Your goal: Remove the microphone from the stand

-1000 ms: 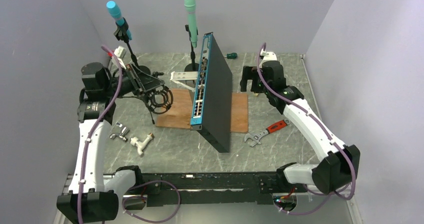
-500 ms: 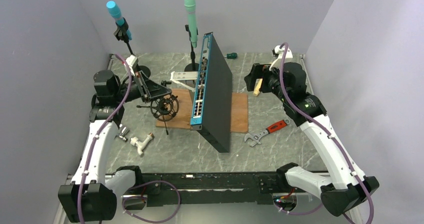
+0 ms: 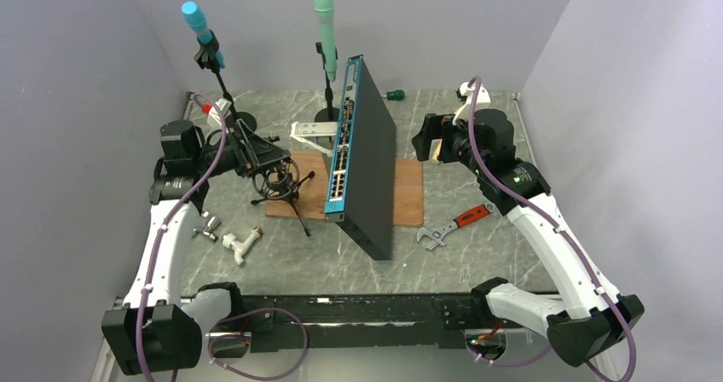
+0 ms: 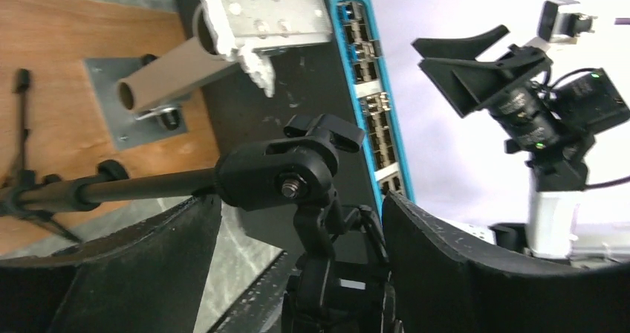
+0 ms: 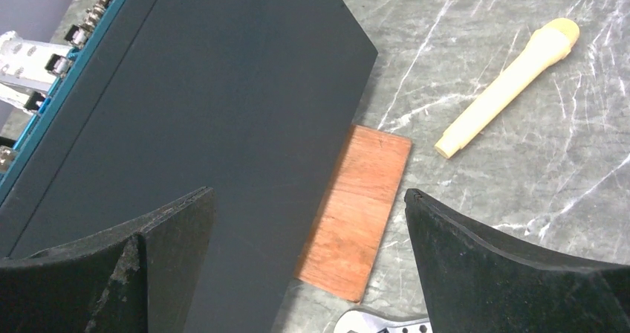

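Tabletop of grey marble pattern [image 3: 290, 263], seen from above, with two white robot arms reaching in from the near edge. The left gripper [image 3: 256, 154] sits at a tilted black tripod microphone stand with a ring-shaped holder [image 3: 280, 182], beside a flat brown wooden board [image 3: 411, 193]. A tall black network switch with a blue port face [image 3: 367, 169] stands on edge across the board. The right gripper [image 3: 430, 139] hovers on the far side of the switch, high above a cream-coloured plastic microphone [image 3: 439, 149] that lies on the table, well apart from the tilted stand. A blue-headed microphone [image 3: 194, 15] and a green-headed microphone [image 3: 323, 11] stand upright in their own stands at the back. A red-handled metal wrench [image 3: 456, 222] lies near the board's right edge.

From the left wrist, the two black fingers [image 4: 148, 273] stand wide apart on either side of the stand's black clamp joint, with its pole running off to the left. Whether they press on it cannot be told. The switch's blue face and the right arm show beyond.

From the right wrist, the fingers [image 5: 483, 273] are spread wide with nothing between them. Below them are the switch's dark side and the end of the board. The cream microphone lies flat on the marble at upper right, clear of both fingers.
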